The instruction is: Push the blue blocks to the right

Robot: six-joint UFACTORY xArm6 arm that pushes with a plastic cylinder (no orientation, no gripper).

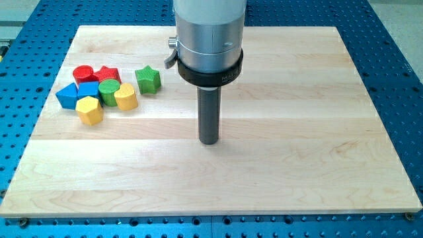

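In the camera view, you are seeing my tip point(209, 141) sitting bare mid-board point(277, 165), grasping nothing, well right of every block. The blue blocks point(67, 96) point(88, 90) are lying at the view's left, crowded by red, green and yellow ones.

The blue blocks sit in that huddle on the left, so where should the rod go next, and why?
Probably my tip should travel to the view's left, round the cluster, to its far left side. It stands near the board's middle, clear of every block. The blue blocks lie at the cluster's left, so a rightward push has to start from their left.
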